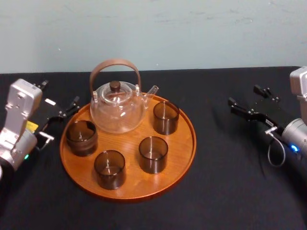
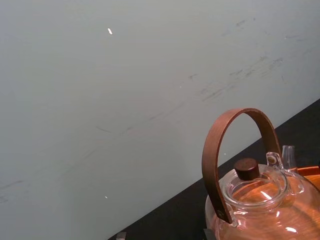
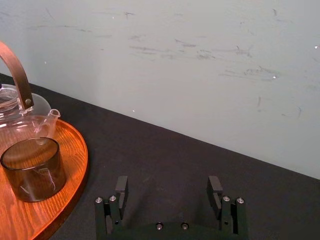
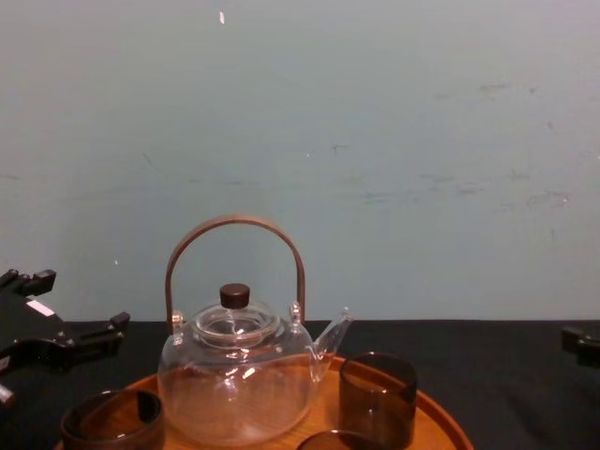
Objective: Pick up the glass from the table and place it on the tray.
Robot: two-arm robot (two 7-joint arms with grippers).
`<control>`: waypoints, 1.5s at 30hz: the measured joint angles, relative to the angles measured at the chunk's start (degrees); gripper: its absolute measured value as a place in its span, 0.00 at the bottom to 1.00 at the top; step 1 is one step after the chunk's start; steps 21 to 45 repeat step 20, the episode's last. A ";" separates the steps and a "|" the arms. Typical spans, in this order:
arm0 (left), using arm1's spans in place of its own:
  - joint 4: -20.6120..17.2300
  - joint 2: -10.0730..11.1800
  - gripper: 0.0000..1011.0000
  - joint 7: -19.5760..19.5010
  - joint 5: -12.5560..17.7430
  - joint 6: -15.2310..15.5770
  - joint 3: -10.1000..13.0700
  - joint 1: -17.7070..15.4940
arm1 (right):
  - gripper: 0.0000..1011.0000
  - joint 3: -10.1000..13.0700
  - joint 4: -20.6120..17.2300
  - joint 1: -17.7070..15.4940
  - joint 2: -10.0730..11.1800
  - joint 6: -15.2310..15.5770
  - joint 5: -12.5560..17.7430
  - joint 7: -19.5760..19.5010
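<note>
Tray (image 1: 184, 158) holds empty teapot (image 1: 117, 110), four empty glasses (image 1: 153, 154). Left gripper (image 4: 75, 305) and right gripper (image 3: 168, 192) flank it, jaws spread.

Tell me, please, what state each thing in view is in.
Tray: lying flat, loaded.
Teapot: upright on the tray, lid on.
Four glasses: upright, empty, all on the tray.
Left gripper: open, empty, by the tray's left rim.
Right gripper: open, empty, off to the tray's right.

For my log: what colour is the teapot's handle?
The teapot's handle is brown, best seen in the chest view.
</note>
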 joint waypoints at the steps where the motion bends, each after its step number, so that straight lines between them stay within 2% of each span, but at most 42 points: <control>1: 0.00 0.00 0.99 0.00 0.00 0.00 0.00 0.00 | 0.99 -0.01 -0.02 0.00 0.01 0.00 0.02 0.02; 45: 0.00 0.00 0.99 0.00 0.00 0.00 0.00 0.00 | 0.99 -0.18 -0.30 -0.02 0.20 0.04 0.28 0.38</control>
